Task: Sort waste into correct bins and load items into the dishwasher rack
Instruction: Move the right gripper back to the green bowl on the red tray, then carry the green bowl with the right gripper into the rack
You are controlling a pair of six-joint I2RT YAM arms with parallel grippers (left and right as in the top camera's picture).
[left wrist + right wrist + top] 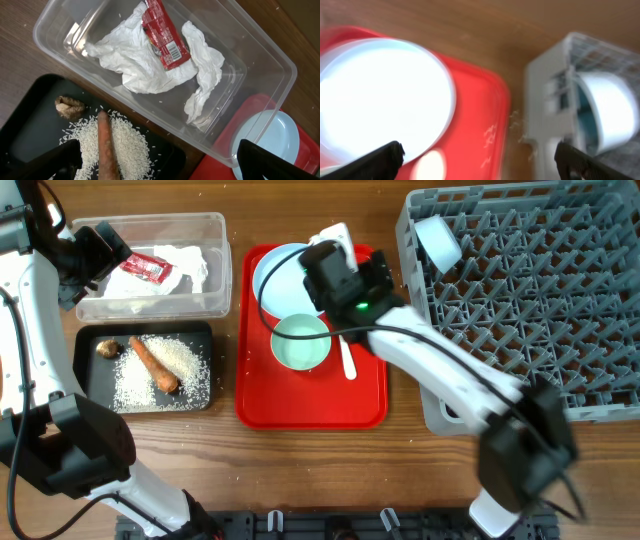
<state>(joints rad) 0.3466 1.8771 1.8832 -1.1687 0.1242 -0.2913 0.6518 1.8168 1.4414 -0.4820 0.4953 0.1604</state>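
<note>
The clear tub holds the white napkin and red wrapper. The black tray holds rice, the carrot and the brown lump. My left gripper is open and empty, above the tub's left end. My right gripper is open and empty, above the red tray's back right corner, right of the blue plate. The green bowl and white spoon lie on that tray. One blue bowl stands in the grey rack. The yellow cup is out of view.
The right wrist view is blurred; it shows the plate, the red tray and the rack's corner with the bowl. A strip of bare wood lies between the red tray and the rack.
</note>
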